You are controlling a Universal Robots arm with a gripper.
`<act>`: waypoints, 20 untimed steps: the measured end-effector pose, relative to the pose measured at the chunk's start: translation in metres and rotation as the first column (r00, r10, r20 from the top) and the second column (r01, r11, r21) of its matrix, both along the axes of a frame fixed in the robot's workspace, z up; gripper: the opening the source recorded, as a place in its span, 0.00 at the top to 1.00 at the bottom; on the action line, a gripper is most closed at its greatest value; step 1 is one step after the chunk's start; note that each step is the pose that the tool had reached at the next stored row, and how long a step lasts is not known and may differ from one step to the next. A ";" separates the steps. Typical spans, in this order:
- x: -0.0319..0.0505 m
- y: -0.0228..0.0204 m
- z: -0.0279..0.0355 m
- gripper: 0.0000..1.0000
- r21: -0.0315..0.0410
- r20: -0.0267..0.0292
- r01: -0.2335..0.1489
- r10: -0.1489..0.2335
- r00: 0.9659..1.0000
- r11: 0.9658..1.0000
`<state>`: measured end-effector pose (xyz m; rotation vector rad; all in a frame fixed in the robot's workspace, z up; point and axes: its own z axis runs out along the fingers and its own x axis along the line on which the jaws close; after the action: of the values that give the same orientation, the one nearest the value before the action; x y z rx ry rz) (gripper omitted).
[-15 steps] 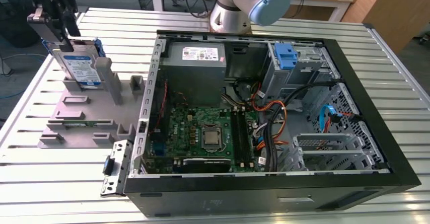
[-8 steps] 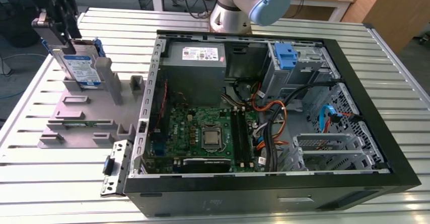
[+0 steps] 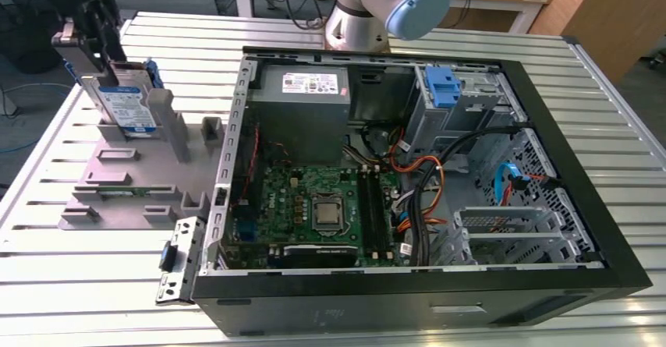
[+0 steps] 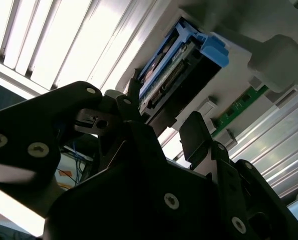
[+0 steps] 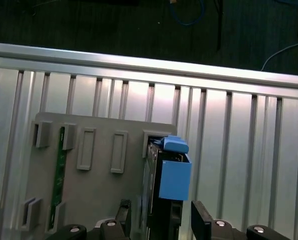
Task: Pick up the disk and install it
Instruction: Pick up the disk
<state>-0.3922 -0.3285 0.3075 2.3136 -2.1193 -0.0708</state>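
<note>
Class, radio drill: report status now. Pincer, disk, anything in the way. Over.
Pincer open, straddling disk. Disk upright in grey holder, outside computer case. No obstruction seen at the disk.

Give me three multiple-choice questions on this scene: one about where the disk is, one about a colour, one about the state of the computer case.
1. Where is the disk? A inside the case; B in the grey holder; C on the floor.
2. Its side rails are: A red; B yellow; C blue.
3. The computer case is: A open; B closed; C wrapped.
Answers: B, it stands upright in the holder, at the exterior view's left of the case; C, blue plastic frames it in both wrist views; A, the motherboard is exposed.
</note>
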 end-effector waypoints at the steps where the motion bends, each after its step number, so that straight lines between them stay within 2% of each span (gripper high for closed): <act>1: -0.0004 0.0000 -0.0013 0.41 0.001 0.001 -0.001 0.001 1.000 1.000; 6: -0.0011 0.0000 -0.0051 0.41 0.004 0.005 -0.003 0.003 1.000 1.000; 12: -0.0010 0.0000 -0.0053 0.41 0.004 0.005 -0.003 0.003 1.000 1.000; 13: -0.0010 0.0000 -0.0054 0.49 0.004 0.005 -0.003 0.003 1.000 1.000; 14: -0.0010 0.0000 -0.0054 0.49 0.004 0.005 -0.003 0.003 1.000 1.000; 15: -0.0010 0.0000 -0.0054 0.55 0.004 0.005 -0.003 0.003 1.000 1.000; 20: -0.0010 0.0000 -0.0055 0.55 0.004 0.005 -0.003 0.003 1.000 1.000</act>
<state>-0.3932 -0.3285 0.3020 2.3215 -2.1204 -0.0695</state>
